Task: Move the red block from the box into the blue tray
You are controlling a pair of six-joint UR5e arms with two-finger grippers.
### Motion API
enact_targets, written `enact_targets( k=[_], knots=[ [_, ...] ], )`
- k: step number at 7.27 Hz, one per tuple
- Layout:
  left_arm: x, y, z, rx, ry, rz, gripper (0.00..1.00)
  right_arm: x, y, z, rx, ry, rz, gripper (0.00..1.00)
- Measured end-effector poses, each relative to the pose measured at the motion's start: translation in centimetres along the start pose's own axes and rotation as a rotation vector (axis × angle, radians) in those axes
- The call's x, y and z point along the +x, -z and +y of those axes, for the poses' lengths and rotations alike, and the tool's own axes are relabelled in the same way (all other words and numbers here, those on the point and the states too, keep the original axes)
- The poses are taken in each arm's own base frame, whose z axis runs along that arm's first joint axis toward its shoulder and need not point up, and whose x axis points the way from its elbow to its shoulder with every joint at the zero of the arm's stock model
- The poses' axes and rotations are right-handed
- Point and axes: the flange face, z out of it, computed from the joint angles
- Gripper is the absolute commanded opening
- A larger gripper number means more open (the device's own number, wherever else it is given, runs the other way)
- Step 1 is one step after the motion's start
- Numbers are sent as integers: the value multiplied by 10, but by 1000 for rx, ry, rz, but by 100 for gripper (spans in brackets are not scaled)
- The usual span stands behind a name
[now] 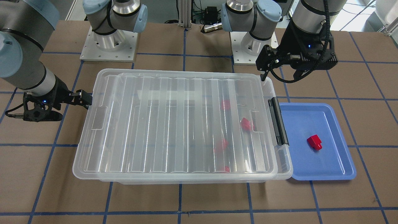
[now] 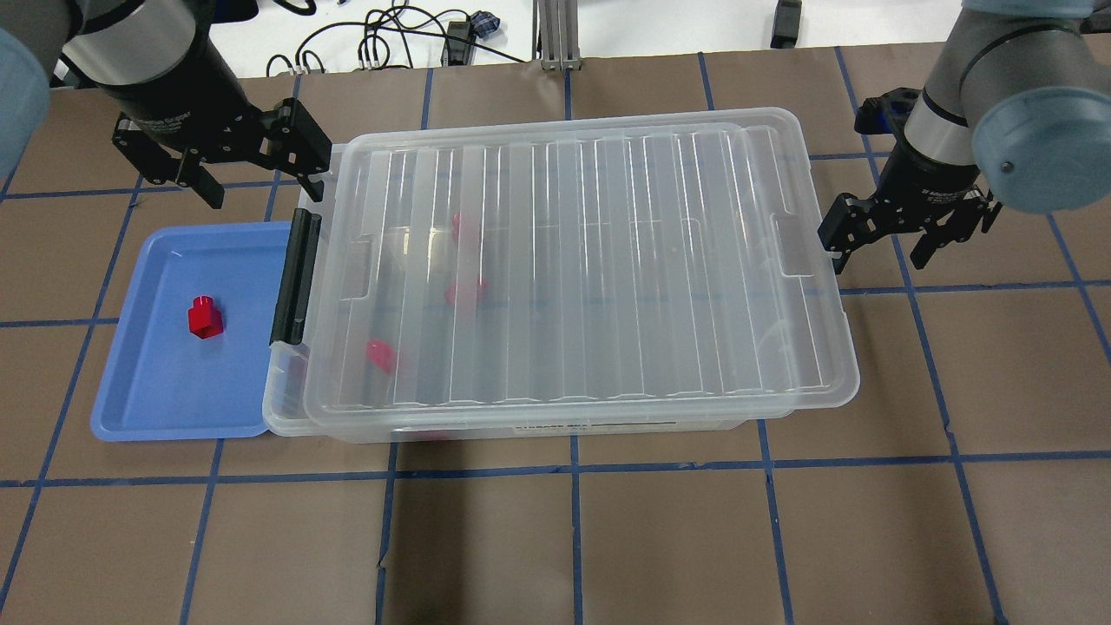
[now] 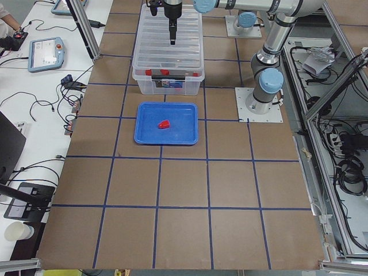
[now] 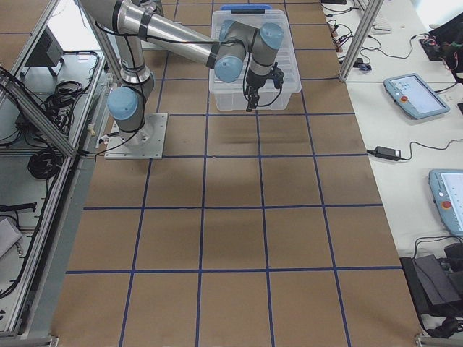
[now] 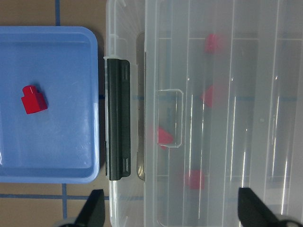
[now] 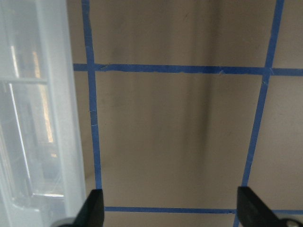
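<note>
One red block [image 2: 206,317] lies in the tray [image 2: 156,399] at the left of the overhead view, clear of its rim. Others show blurred under the lid [image 2: 608,260] covering the box [image 2: 286,417] (the lid sits slightly skewed, the base peeking out at lower left). The left gripper [image 2: 263,195] hangs above the latch [image 2: 295,278] end, jaws apart and empty. The right gripper [image 2: 877,253], also spread and empty, sits off the opposite end. Flanking both short ends probably suits handling the lid.
</note>
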Motion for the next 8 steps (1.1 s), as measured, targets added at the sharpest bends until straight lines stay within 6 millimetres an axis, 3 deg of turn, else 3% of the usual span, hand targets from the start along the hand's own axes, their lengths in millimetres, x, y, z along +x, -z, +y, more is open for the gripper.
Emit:
enact_targets(
  k=[2,4,6,8],
  knots=[
    [0,1,0,2,0,0,100,0,2,0,5,3,1,100],
    [0,1,1,2,0,0,100,0,23,6,42,8,20,100],
    [0,2,1,4,0,0,100,-5,77,49,116,-2,63,100],
    [0,3,1,11,1,-1,100,-19,110,91,158,-4,63,100]
  ],
)
